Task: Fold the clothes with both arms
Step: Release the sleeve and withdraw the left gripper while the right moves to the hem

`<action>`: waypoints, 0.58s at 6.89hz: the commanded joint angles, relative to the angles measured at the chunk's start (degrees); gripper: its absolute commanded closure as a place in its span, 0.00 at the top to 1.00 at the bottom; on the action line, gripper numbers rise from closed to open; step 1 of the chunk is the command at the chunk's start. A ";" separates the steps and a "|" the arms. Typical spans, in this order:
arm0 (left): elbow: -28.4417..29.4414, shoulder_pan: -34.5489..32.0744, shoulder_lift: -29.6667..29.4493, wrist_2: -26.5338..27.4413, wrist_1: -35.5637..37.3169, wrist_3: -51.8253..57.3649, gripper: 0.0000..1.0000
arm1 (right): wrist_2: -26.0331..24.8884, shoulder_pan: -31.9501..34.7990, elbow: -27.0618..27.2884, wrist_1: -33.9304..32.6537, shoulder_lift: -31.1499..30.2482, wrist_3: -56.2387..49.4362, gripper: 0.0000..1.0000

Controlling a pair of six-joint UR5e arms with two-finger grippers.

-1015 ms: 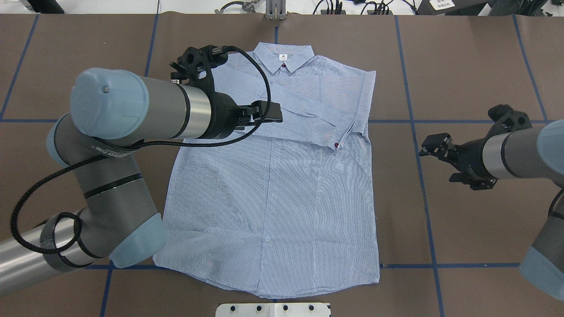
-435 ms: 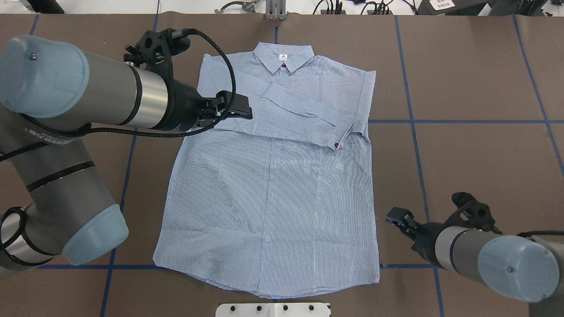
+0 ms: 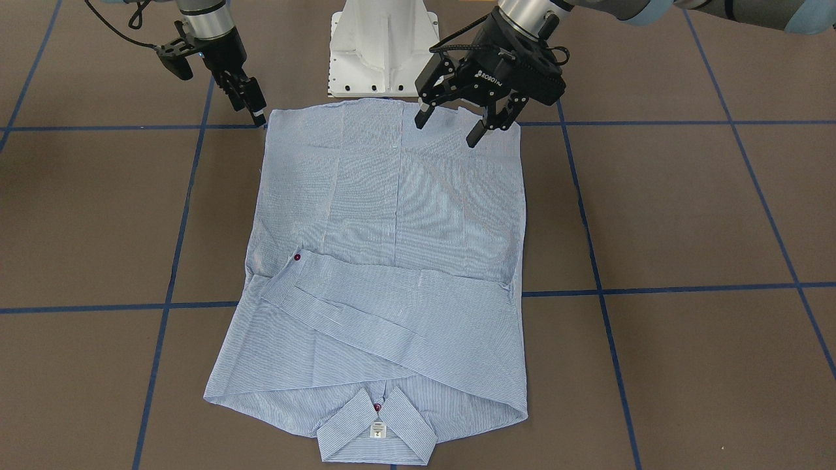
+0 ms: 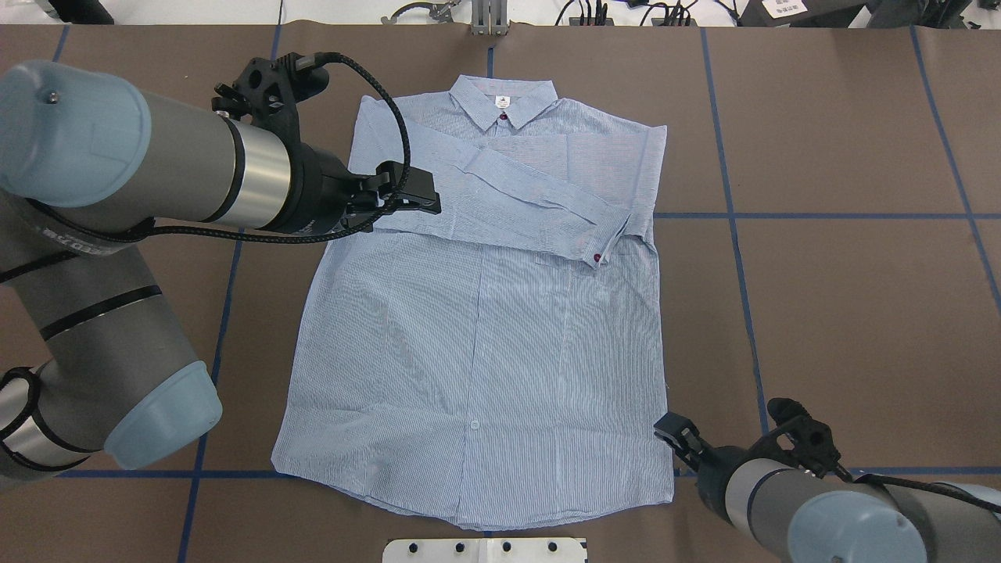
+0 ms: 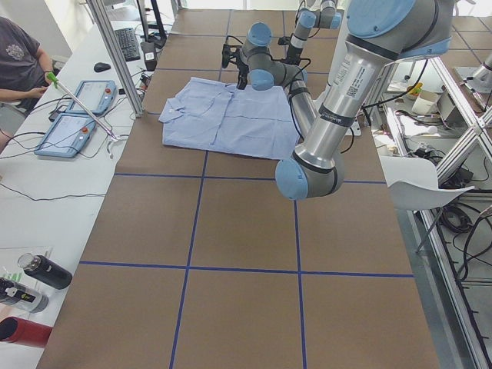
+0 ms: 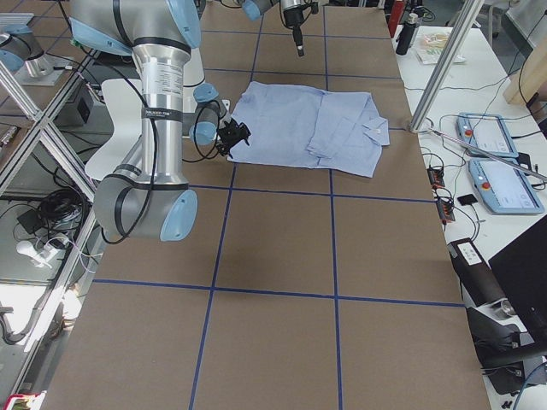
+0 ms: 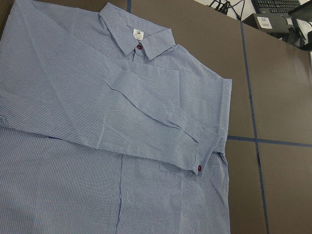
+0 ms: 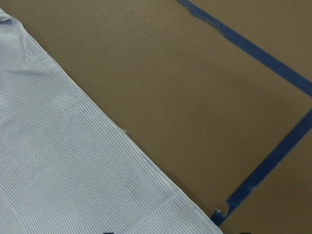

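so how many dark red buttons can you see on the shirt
2: one collar button under the neck label, one cuff button on the folded sleeve. Others may be hidden under the sleeves.

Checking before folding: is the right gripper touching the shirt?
No. Front-facing view puts the right gripper at the hem corner of the shirt; it is still above the cloth.
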 commanded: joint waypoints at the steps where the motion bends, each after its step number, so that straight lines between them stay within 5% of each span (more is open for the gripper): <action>1: 0.04 0.01 0.78 0.03 -0.12 -0.18 0.94 | -0.52 -1.86 -1.35 -10.70 7.06 3.03 0.89; 4: 0.22 0.19 0.96 0.29 -0.03 -0.52 0.94 | -0.17 -1.95 -4.34 -10.63 7.07 3.82 0.81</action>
